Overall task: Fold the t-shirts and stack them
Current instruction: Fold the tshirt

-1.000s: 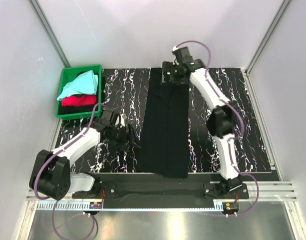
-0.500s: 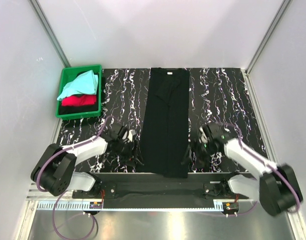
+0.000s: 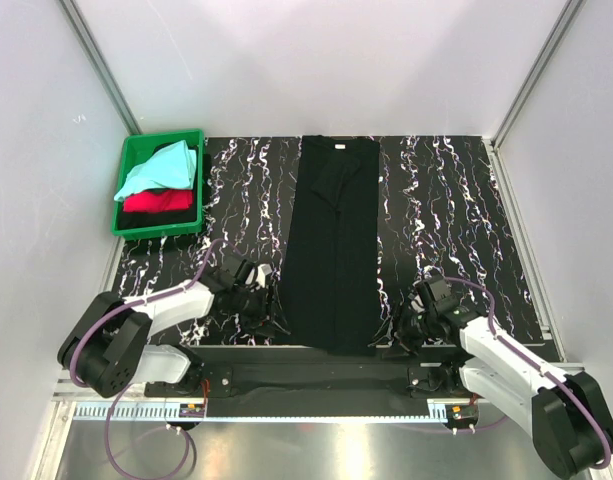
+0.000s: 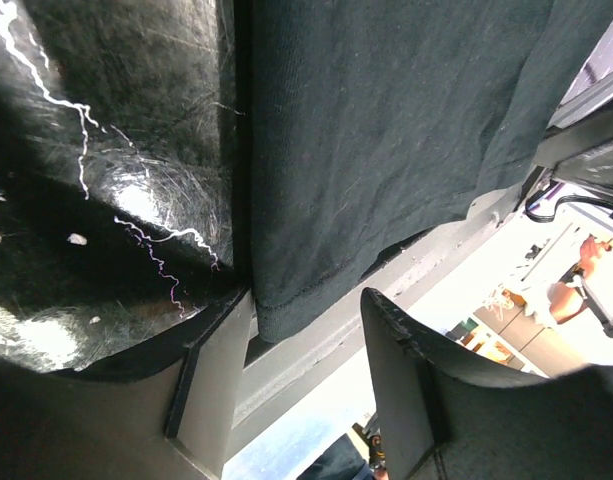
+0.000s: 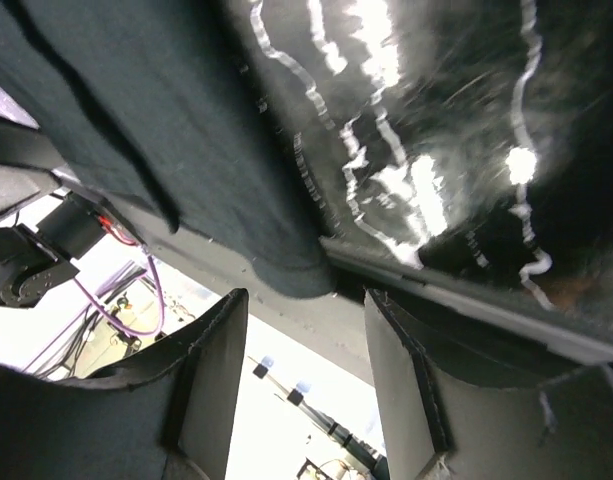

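Observation:
A black t-shirt (image 3: 333,250) lies folded into a long narrow strip down the middle of the table, its white neck label (image 3: 338,147) at the far end and its hem hanging over the near edge. My left gripper (image 3: 269,316) is open beside the hem's left corner (image 4: 286,310), which lies just ahead of the open jaws. My right gripper (image 3: 394,330) is open beside the hem's right corner (image 5: 296,270). Neither holds cloth. Pale aqua (image 3: 158,166) and red (image 3: 156,202) t-shirts lie in the crate.
The green plastic crate (image 3: 133,230) stands at the far left of the black white-streaked tabletop (image 3: 441,220). A black mounting rail (image 3: 316,375) runs along the near table edge. White walls enclose the cell on three sides.
My right arm has swung from the shirt's collar at the far end down to the near right hem corner. My left gripper has moved nearer to the left hem corner.

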